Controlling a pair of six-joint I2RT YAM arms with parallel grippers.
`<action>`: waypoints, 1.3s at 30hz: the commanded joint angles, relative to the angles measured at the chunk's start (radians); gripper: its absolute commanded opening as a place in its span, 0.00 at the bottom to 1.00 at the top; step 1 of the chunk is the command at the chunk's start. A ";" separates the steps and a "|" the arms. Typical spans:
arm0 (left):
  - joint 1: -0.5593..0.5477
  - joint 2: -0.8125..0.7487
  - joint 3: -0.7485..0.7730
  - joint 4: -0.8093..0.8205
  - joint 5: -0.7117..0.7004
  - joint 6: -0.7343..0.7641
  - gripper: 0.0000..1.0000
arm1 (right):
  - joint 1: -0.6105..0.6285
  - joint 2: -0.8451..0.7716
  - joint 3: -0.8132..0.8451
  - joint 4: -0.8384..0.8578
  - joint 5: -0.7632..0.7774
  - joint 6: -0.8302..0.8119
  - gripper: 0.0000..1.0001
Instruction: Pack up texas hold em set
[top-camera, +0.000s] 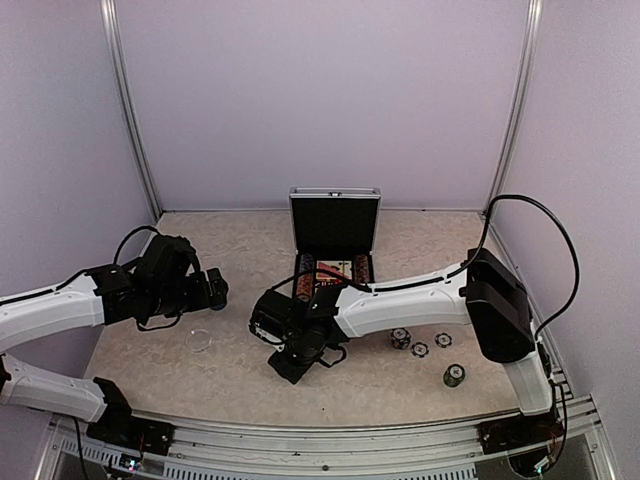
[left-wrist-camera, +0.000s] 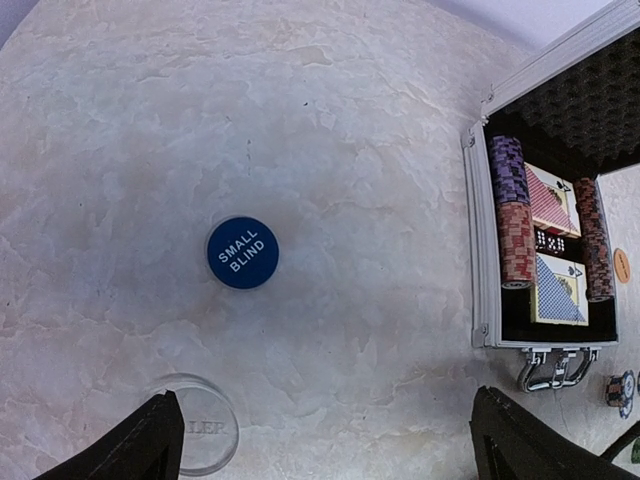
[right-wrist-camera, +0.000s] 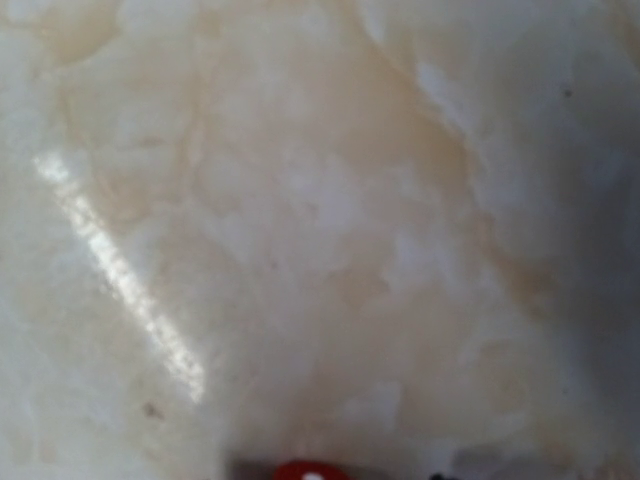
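While left claw (left-wrist-camera: 325, 400) gapes wide, right claw (top-camera: 295, 365) I cannot tell; two decks (left-wrist-camera: 548, 200), one blue disc (left-wrist-camera: 242, 253).

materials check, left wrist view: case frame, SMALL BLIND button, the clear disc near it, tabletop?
Case frame: silver metal, likely aluminium, dull sheen. Its lining: black and dimpled, probably foam.
SMALL BLIND button: opaque blue, smooth, white printed lettering; looks like plastic.
Clear disc: transparent, the table shows through; acrylic or similar.
Tabletop: cream marble pattern, glossy; stone or laminate, can't tell.
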 joint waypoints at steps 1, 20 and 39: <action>0.006 -0.017 -0.015 0.017 -0.003 -0.001 0.99 | 0.010 0.017 -0.009 -0.001 0.007 0.010 0.42; 0.006 -0.017 -0.017 0.020 -0.003 0.001 0.99 | 0.001 -0.043 0.026 -0.033 0.080 0.021 0.11; 0.006 -0.009 -0.007 0.025 0.004 0.007 0.99 | -0.286 -0.126 0.063 -0.054 0.254 0.110 0.10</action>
